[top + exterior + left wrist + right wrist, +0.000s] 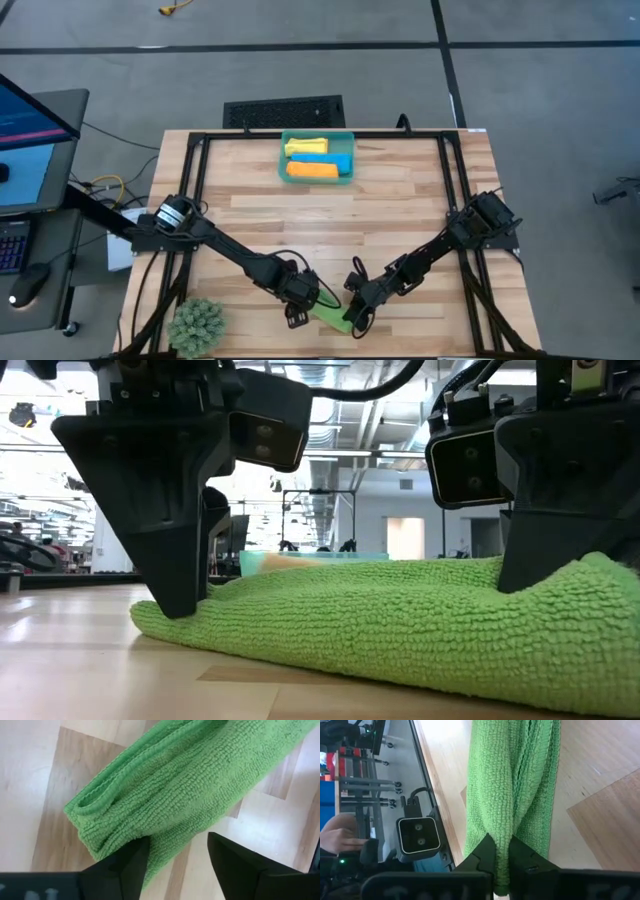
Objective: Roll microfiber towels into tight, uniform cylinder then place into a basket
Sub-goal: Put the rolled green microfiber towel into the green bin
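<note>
Wooden desk (400, 190). Basket (317, 137) at 12 o'clock, holding rolled yellow, blue and orange towels. Green towel (330, 318), folded long, at 6 o'clock. Right gripper (501, 865): fingers pinching its fold. Left gripper (175, 857): fingers spread over its other end.

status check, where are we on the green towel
Left end effector open at one end of the green towel. Right end effector pinching the other end. Three rolls already in basket. Nothing blocking.
</note>
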Tool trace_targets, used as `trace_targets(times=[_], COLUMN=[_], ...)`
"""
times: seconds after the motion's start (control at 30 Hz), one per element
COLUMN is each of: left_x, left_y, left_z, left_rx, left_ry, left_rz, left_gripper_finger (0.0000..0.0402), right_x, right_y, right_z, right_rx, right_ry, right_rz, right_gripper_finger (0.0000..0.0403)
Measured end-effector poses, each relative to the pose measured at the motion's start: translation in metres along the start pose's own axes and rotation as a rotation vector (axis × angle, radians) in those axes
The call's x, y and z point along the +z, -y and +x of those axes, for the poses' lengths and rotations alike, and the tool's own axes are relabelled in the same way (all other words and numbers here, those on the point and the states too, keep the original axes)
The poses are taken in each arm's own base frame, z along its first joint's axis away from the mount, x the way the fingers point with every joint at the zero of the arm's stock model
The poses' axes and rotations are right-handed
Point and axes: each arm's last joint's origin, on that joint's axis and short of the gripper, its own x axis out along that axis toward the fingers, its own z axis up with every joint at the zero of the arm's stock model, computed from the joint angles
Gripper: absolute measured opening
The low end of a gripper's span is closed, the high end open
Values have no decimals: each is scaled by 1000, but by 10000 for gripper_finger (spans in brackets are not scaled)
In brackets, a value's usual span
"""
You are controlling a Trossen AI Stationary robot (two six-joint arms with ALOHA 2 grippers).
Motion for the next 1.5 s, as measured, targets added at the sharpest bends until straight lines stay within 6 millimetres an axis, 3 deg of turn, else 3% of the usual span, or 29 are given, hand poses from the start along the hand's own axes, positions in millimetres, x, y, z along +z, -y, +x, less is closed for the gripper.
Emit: trace_targets(times=[0.3, 0.73, 0.93, 1.13, 1.37, 1.5], left_x=[-2, -18, -25, -45, -72, -84], left_y=[2, -9, -1, 12, 7, 2], left_z=[-5, -43, -54, -80, -123, -125], left_rx=[-27, 157, 162, 176, 316, 282], left_ry=[-23, -64, -25, 27, 154, 267], left_rz=[82, 45, 78, 95, -51, -117], left_gripper_finger=[214, 211, 210, 210, 210, 210], right_x=[0, -7, -8, -12, -13, -13], right_y=[0, -1, -1, -2, -2, -2], right_z=[0, 0, 0, 0, 0, 0], right_rx=[0, -19, -19, -18, -20, -26], right_ry=[-3, -27, -29, -34, -35, -19], right_rz=[-4, -26, -33, -49, -49, -50], right_gripper_finger=[26, 26, 33, 27, 34, 32])
